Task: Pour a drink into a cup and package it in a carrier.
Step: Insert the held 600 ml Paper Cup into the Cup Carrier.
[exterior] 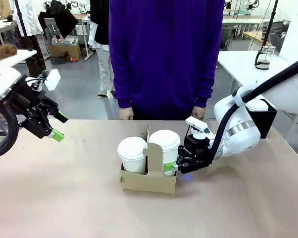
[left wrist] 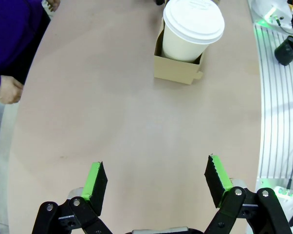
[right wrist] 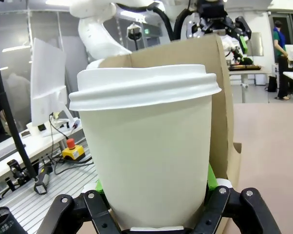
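As the table (exterior: 65, 198) is viewed from the robot's side, a person in a purple top (exterior: 166, 54) is seen standing at its far edge, hands held low near the rim. Near the middle of the table stands the brown cardboard carrier (exterior: 149, 181), its upright handle panel set between two white lidded cups. The right-hand cup (exterior: 164, 148) is being lowered into its slot, upright, with its long axis vertical, and is clasped on its lower wall by the right gripper (exterior: 172, 167), which comes in level from the right side. The left-hand cup (exterior: 132, 153) is untouched. The left gripper (exterior: 54, 127) is held above the table, well apart to the left, its green pads spread wide with nothing between them. Packaging is judged nearly complete; release falls to the nearer right arm.
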Robot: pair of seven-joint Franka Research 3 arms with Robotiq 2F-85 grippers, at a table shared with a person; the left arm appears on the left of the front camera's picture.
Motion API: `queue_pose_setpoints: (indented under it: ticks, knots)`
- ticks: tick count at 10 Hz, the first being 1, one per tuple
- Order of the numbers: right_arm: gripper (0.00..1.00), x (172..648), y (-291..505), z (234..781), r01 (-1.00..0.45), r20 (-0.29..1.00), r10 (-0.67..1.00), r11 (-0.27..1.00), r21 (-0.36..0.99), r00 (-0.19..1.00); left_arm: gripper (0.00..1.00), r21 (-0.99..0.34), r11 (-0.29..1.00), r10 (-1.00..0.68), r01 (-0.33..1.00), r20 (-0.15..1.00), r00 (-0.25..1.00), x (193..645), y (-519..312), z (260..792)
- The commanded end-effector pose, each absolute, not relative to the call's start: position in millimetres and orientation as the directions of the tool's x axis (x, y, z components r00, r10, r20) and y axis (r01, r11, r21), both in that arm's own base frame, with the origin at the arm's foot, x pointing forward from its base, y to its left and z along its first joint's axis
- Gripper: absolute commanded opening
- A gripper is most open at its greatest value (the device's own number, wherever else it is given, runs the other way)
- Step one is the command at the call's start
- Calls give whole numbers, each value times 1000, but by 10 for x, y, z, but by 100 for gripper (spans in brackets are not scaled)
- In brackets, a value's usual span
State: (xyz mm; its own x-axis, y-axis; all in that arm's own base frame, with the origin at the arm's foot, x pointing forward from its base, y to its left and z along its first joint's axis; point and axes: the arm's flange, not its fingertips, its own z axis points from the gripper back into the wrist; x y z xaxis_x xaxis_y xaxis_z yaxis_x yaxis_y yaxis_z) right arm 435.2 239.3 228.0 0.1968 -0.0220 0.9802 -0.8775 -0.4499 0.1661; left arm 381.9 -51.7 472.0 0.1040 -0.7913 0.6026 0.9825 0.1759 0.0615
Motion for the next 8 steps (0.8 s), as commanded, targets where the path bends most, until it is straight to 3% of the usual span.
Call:
queue_pose_setpoints:
  ticks: [1,3,4,5,8]
  knots:
    - [80,4480,2343,2214,-864,980,-23,-477,163,198,100,63,164,-787,984,609,92,3813,-505,4740]
    - [80,4498,2327,2165,-854,980,-13,-492,169,201,100,63,164,-787,984,609,92,3813,-505,4740]
    - [94,4525,2305,2160,-857,979,-16,-487,169,202,100,63,164,-787,984,609,92,3813,-505,4740]
    - [100,4497,2308,2172,-852,982,-1,-498,163,188,100,63,164,-787,984,609,92,3813,-505,4740]
    - [100,4475,2270,2357,-859,989,23,-493,137,145,100,63,164,-787,984,609,92,3813,-505,4740]
